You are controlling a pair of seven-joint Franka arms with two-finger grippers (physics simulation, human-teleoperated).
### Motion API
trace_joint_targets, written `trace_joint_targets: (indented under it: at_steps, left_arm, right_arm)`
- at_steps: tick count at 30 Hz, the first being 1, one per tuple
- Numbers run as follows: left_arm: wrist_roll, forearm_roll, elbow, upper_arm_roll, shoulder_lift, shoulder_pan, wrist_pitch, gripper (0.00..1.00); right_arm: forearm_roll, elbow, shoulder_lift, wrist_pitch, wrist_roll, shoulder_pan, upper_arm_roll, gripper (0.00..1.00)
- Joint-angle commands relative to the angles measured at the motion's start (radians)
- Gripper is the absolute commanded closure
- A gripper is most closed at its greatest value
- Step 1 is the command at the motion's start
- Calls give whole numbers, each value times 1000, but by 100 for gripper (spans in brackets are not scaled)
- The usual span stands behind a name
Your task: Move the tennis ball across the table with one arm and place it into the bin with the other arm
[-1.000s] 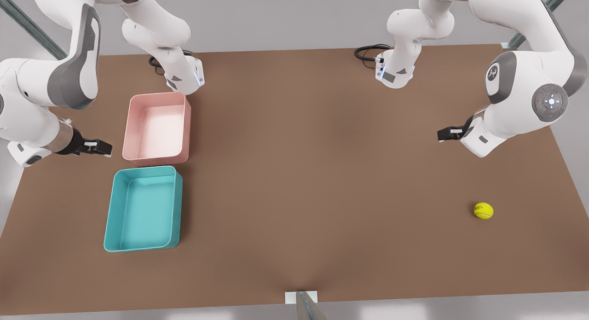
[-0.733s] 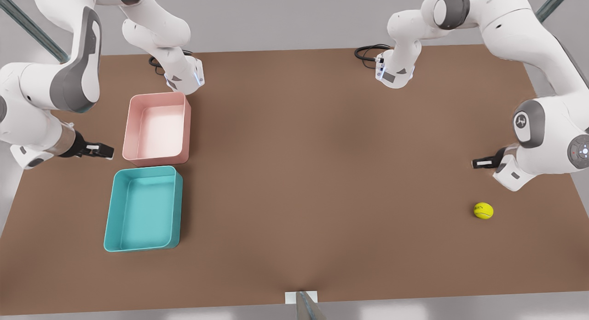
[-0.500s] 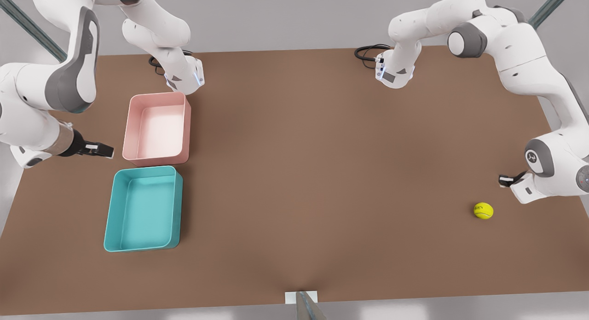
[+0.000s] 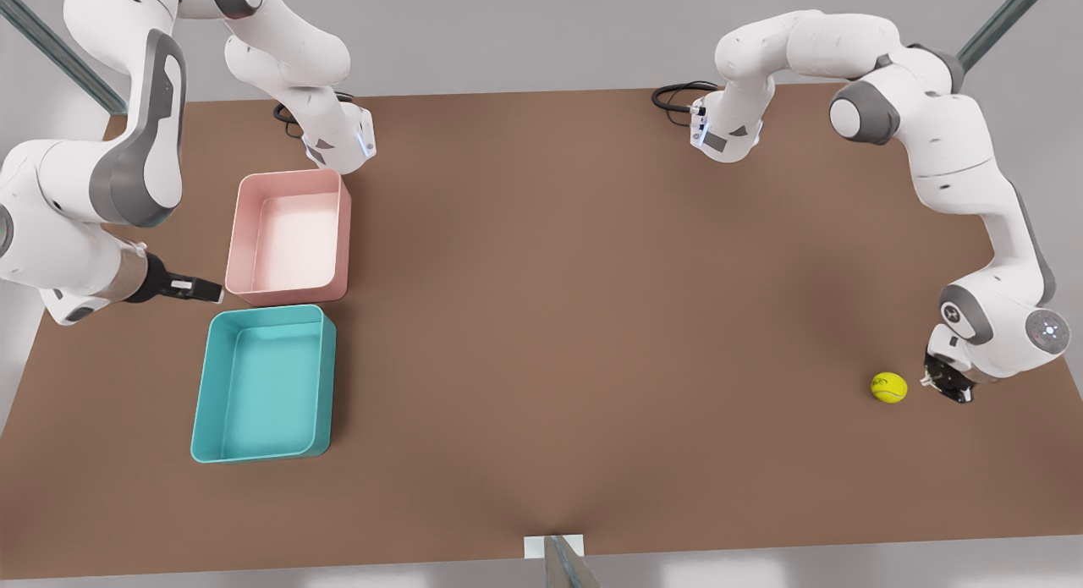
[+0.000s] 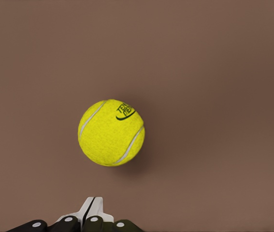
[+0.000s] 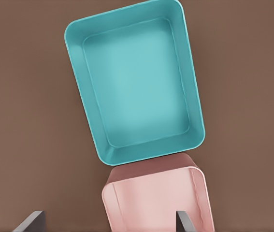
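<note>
Swinging down over the last second, the arm at the front view's right has brought the left gripper from mid-surface to just beside the tennis ball; the other arm has barely shifted.

Largest is the brown surface, which carries everything. On it, close to the right gripper, lie two trays: the teal bin just ahead of and below that gripper, and the pink bin beside it, the two trays nearly touching end to end. In the right wrist view the fingers stand wide apart, released, with both trays between them farther off.

The ball rests on the surface, apart from the left gripper, whose fingers are pressed together, clenched on nothing.
</note>
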Motion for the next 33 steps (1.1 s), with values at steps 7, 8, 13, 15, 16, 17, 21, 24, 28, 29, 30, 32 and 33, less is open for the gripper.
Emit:
trace_joint_targets:
  at_steps: [7, 8, 13, 15, 16, 17, 21, 24, 28, 29, 30, 32, 33]
  left_arm:
    - [634, 18, 0, 19, 24, -12, -5, 79]
    - [594, 18, 0, 21, 25, -12, -5, 79]
    - [496, 30, 14, 33, 45, -26, -1, 79]
    - [468, 27, 12, 33, 42, -33, -1, 79]
    - [439, 27, 11, 33, 44, -33, -1, 79]
    - [427, 25, 11, 33, 44, -33, 1, 79]
    - [366, 25, 9, 31, 45, -33, 7, 79]
    - [338, 24, 9, 31, 45, -33, 19, 79]
    - [317, 22, 9, 31, 59, -33, 30, 79]
    - [298, 21, 8, 30, 59, -41, 35, 79]
    - [275, 21, 8, 30, 59, -53, 36, 79]
    - [137, 2, 5, 30, 58, -127, 36, 79]
    - [7, -2, -2, 31, 50, -209, 29, 79]
  right_arm:
    - [4, -3, -1, -1, 13, -2, -1, 0]
    - [4, -3, -1, -2, 13, -2, -1, 0]
    - [4, -4, -1, -4, 13, -1, -1, 0]
    - [4, -4, -1, -5, 13, -2, -1, 0]
    - [4, -4, -1, -7, 11, -2, -1, 0]
    - [4, -4, -1, -7, 11, -2, -1, 0]
    - [4, -4, -1, -7, 10, -2, -1, 0]
    - [4, -4, -1, -7, 10, -2, -1, 0]
    - [4, -4, 1, -5, 8, -2, -1, 0]
    - [4, -3, 6, -5, 8, -2, -1, 0]
    - [4, -3, 6, -5, 8, -2, -1, 0]
    - [4, -3, 7, -5, 8, -2, -1, 0]
    - [4, -3, 7, -5, 8, -2, -1, 0]
